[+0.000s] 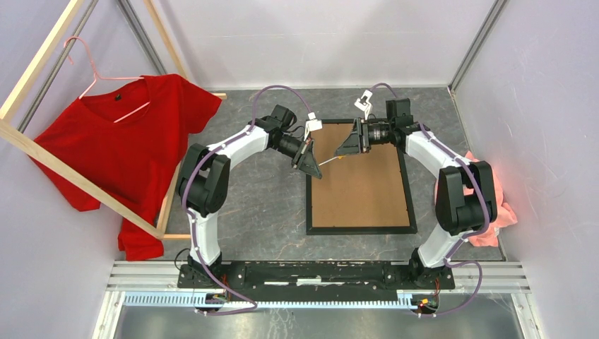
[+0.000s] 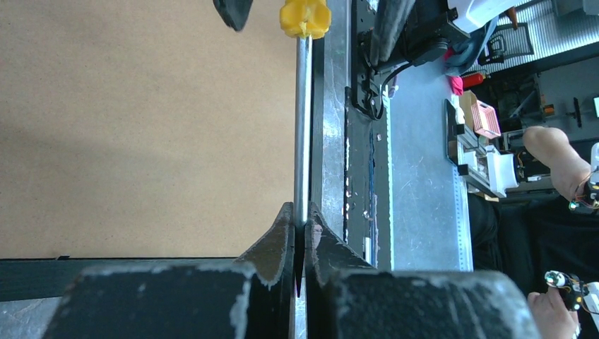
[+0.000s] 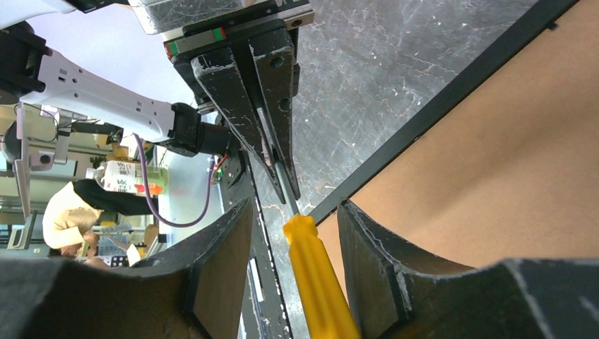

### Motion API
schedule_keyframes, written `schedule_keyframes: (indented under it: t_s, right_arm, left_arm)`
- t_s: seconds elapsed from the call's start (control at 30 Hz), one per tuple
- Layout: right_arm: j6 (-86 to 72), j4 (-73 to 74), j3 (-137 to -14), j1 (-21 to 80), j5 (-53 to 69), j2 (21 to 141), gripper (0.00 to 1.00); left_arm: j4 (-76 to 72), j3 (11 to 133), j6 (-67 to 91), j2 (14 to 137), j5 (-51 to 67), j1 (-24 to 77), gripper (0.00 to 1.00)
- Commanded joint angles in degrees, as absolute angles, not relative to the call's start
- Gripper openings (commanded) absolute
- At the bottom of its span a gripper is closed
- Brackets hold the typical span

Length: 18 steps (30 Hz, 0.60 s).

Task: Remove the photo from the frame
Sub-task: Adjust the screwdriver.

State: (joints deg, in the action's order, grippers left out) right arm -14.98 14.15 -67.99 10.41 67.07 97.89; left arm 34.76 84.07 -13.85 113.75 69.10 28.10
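Lying face down on the grey table [image 1: 261,212], right of centre, the black frame [image 1: 360,229] shows its brown backing board [image 1: 360,191] upward; the photo cannot be seen. Over the middle of the frame's left edge, the left gripper [image 2: 300,220] is clamped tight on the steel shaft of a screwdriver [image 2: 302,127]. The right gripper [image 3: 294,209] faces it from the right, its jaws half spread either side of the yellow handle [image 3: 314,275] and not visibly touching it. A red T-shirt [image 1: 134,148] hangs on the wooden rack [image 1: 41,55] at far left.
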Motion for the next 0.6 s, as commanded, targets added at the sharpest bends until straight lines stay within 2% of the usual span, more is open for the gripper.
schedule_keyframes:
  t_s: [0.0,0.23,0.37,0.5,0.57]
  right_arm:
    - [-15.4,12.7,-68.1,11.8,70.0,97.1,0.54]
    - [-14.3,15.0,-69.1,12.7,70.0,97.9,0.5]
    - [-14.3,15.1,-69.2,12.9,70.7,97.5,0.43]
    - [-14.3,15.1,-69.1,13.0,70.7,97.3,0.32]
    - [-14.5,15.1,-69.0,13.1,70.3,97.4,0.22]
  left_arm:
    - [34.8,86.7,-16.4,113.5,69.6,28.4,0.02]
    - [34.8,87.0,-16.6,113.6,68.3,28.5,0.02]
    - [34.8,86.9,-16.7,113.7,67.9,28.5,0.02]
    - [34.8,87.1,-16.7,113.8,67.5,28.5,0.02]
    - [34.8,87.2,-16.7,113.8,67.3,28.5,0.02]
